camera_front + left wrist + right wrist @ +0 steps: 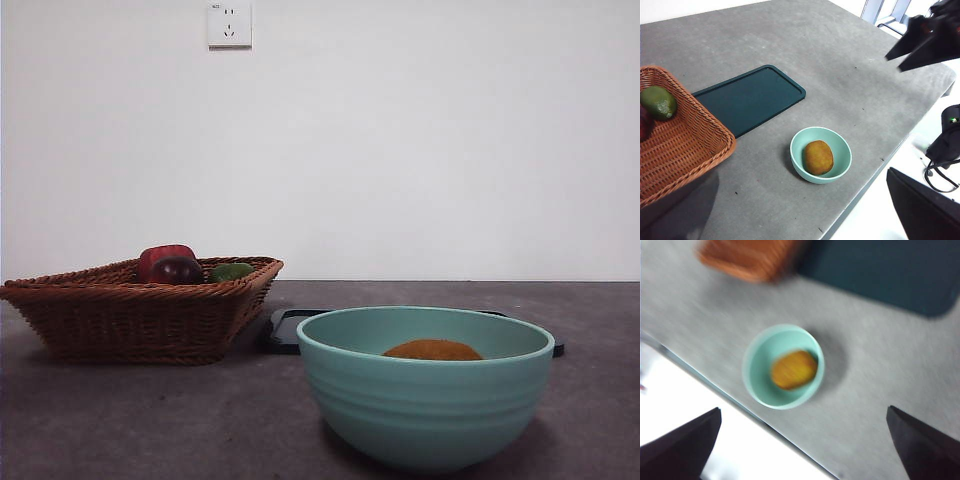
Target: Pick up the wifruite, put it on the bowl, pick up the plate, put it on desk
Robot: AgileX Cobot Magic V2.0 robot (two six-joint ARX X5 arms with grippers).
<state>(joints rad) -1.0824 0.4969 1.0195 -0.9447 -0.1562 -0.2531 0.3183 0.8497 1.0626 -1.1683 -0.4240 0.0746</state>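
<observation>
Below the right hand (800, 450), well under its parted jaws, the wifruite (794, 369) already lies inside the bowl (756, 365). This hand holds nothing and hangs high above the near edge of the surface (875, 390); its picture is blurred. The left hand (920, 220) is also high and off to the side; only one of its dark jaws shows clearly, but the two are wide apart.

The first half of the task looks done. What remains is the plate (750, 97), a flat dark green tray lying on the surface beyond the bowl and just beside the basket (680, 150), which keeps a green fruit (658, 102) and a dark red one (175, 268).

To do this step well, the hand should come down at a free edge of the plate, away from the basket wall, and pinch the raised rim with one jaw above and one below. Since the plate lies flat, the lower jaw may have trouble getting under it; a slightly tilted approach at a corner seems safer. The bowl stands near, so the arm should not sweep over it low.
</observation>
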